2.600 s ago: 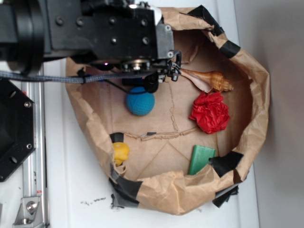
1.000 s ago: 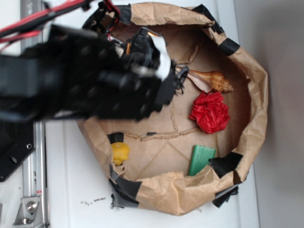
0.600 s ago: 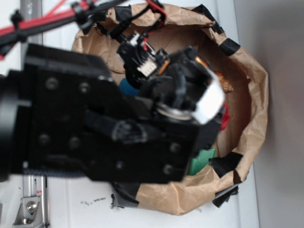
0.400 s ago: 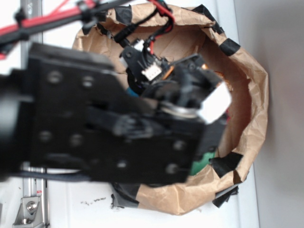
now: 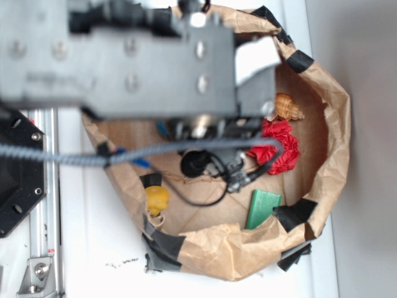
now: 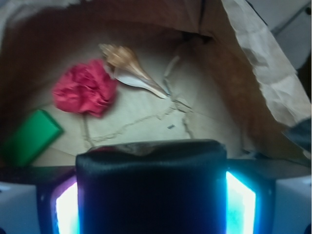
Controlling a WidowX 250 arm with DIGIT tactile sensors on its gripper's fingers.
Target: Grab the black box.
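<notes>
Box clamped between the fingers

In the wrist view the gripper has its jaws closed partway onto the black box, whose glossy, round-cornered body fills the gap between the two glowing fingers. Beyond it, on the floor of the brown paper bag, lie a conch shell, a red crumpled paper ball just beside it, and a green block. From outside, the blurred arm covers the bag's upper half; a yellow toy sits against the bag's left wall.

shell beside crumpled paper, block left, all inside bag
</notes>
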